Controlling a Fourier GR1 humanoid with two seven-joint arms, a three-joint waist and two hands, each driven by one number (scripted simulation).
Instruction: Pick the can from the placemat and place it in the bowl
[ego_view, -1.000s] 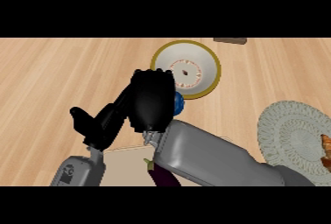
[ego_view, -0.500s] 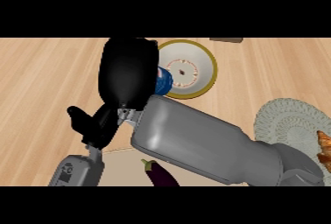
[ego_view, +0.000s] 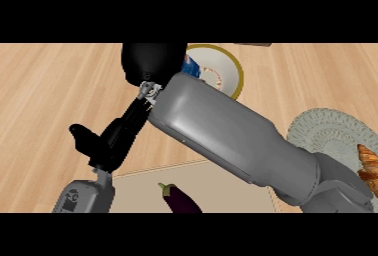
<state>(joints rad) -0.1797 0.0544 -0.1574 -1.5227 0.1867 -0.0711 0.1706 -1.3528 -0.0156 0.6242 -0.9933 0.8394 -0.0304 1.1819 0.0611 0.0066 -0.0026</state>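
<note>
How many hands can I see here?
2. The right hand is at the top, curled round the can at the bowl. The left hand rests open at the lower left.

Blue can (ego_view: 191, 65), yellow-rimmed white bowl (ego_view: 238, 75), purple aubergine (ego_view: 181, 200), pale ringed placemat (ego_view: 328, 131)

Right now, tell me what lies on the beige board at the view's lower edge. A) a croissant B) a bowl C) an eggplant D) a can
C: the purple eggplant lies on the beige board, just right of the left forearm.
</note>
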